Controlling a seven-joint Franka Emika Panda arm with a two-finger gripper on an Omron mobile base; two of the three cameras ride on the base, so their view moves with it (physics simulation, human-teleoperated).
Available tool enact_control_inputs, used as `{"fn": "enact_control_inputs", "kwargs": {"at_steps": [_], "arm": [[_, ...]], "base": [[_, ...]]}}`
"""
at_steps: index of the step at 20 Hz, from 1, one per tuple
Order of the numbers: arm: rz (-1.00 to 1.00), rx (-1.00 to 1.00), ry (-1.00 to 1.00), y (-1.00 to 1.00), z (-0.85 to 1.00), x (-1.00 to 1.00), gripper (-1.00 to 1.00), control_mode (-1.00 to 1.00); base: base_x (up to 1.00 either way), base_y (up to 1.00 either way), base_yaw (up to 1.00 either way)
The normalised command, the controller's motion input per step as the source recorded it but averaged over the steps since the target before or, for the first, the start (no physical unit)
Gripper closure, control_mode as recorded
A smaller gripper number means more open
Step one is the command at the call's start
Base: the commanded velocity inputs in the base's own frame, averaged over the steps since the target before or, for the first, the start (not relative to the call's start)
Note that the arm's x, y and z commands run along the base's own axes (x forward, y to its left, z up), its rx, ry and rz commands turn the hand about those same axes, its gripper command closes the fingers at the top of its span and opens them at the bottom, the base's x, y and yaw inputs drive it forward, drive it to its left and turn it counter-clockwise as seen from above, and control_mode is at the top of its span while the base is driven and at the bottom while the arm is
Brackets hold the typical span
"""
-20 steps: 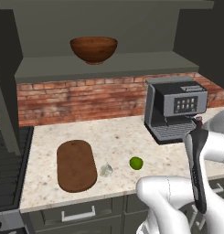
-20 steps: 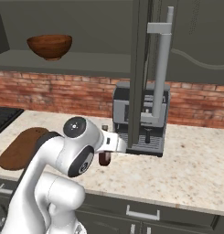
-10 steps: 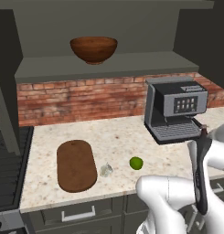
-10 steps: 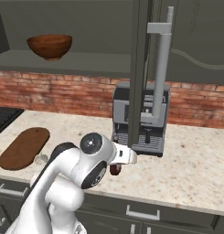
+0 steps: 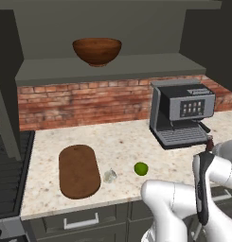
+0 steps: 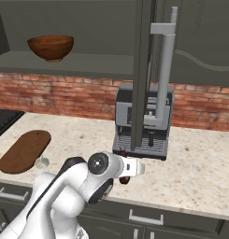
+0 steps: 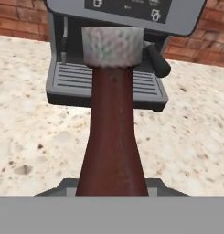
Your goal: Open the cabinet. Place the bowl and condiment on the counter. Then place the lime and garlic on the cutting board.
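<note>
The condiment, a dark brown bottle with a pale cap, stands upright in my gripper, which is shut on it just in front of the coffee machine. The bottle hangs low over the counter. The cabinet stands open, its door swung out edge-on with its silver handle. On the cabinet shelf rests the bowl. The lime and the garlic lie on the counter right of the cutting board.
A grey coffee machine stands against the brick wall at the right. The black stove top borders the counter on the left. Drawer fronts run below the counter edge.
My arm has swung right and lower with the bottle, bringing it down in front of the coffee machine. Bowl, lime, garlic and board have stayed put.
</note>
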Motion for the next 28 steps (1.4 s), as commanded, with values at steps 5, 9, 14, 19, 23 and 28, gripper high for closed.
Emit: {"fn": "enact_control_inputs", "kwargs": {"at_steps": [5,9,14,19,23,28], "arm": [[0.00,-0.05,-0.06,-0.16,-0.32,0.24,1.00,-1.00],[0.00,-0.05,-0.05,-0.20,-0.24,0.30,1.00,-1.00],[-0.01,-0.03,-0.05,-0.20,-0.07,0.28,1.00,-1.00],[0.00,-0.01,-0.05,-0.06,-0.07,0.28,1.00,-1.00],[0.00,0.00,-0.02,-0.15,-0.17,0.19,1.00,-1.00],[0.00,0.00,0.00,-0.26,-0.21,0.07,1.00,-1.00]], "base": [[0.00,0.00,0.00],[0.00,0.00,0.00],[0.00,0.00,0.00],[0.00,0.00,0.00],[0.00,0.00,0.00],[0.00,0.00,0.00]]}}
